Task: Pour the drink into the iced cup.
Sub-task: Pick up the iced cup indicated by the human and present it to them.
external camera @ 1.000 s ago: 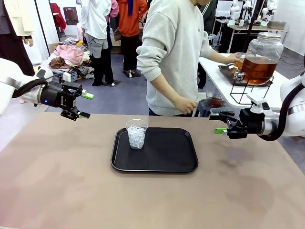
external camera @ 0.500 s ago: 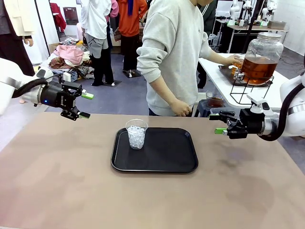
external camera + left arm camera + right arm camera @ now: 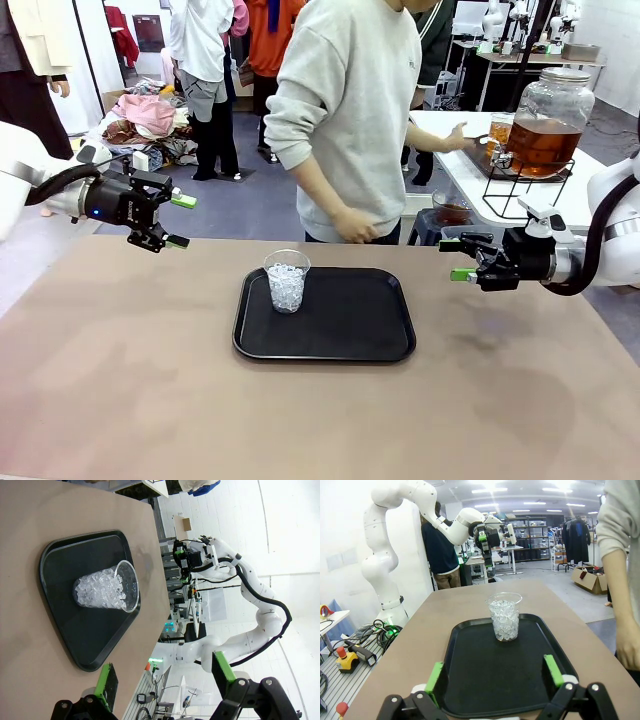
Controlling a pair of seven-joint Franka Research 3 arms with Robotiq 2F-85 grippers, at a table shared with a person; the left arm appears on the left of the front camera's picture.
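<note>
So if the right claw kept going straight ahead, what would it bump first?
Probably the clear plastic cup of ice on the black tray. It sits almost dead ahead of the open right gripper, though height is hard to judge.

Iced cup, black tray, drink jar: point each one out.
iced cup (image 3: 287, 285), front view, on the ice-filled middle of the cup.
black tray (image 3: 350, 318), front view, on the bare floor beside the cup.
drink jar (image 3: 546, 145), front view, on the amber liquid inside the glass.

No txt, label, brand or no. legible in any view. Grey metal shelves (image 3: 542, 537) far off at approx 1 o'clock, right wrist view: too small to read.
</note>
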